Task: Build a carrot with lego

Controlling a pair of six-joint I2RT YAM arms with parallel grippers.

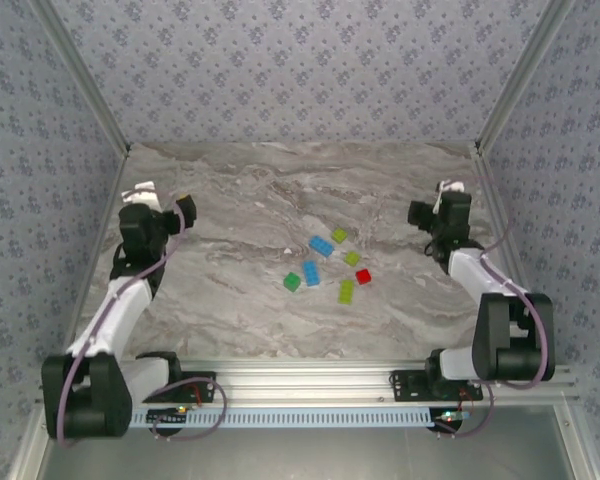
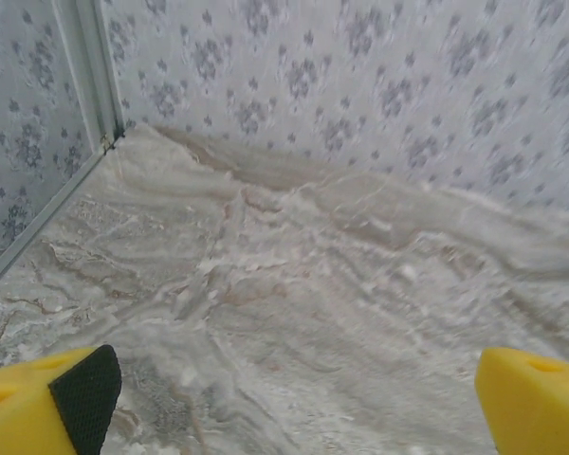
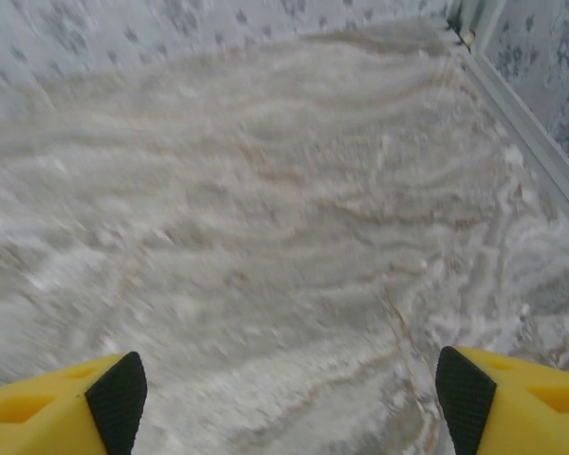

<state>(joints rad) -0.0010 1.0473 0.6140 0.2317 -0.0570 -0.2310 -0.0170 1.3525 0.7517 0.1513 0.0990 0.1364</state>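
Several loose lego bricks lie scattered at the middle of the marble table, all separate. There are two blue bricks (image 1: 321,245) (image 1: 311,272), three lime ones (image 1: 339,235) (image 1: 352,257) (image 1: 346,291), a red one (image 1: 363,276) and a green one (image 1: 293,282). My left gripper (image 1: 185,208) (image 2: 294,408) hovers at the left side, well clear of the bricks, open, with bare table between its yellow fingers (image 2: 47,408). My right gripper (image 1: 420,212) (image 3: 291,403) is off to the right of the bricks, open, with nothing between its fingers (image 3: 512,403).
The table (image 1: 230,300) is walled by patterned panels at the back and both sides, with metal corner posts (image 1: 80,80) (image 1: 525,70). An aluminium rail (image 1: 310,378) carrying the arm bases runs along the near edge.
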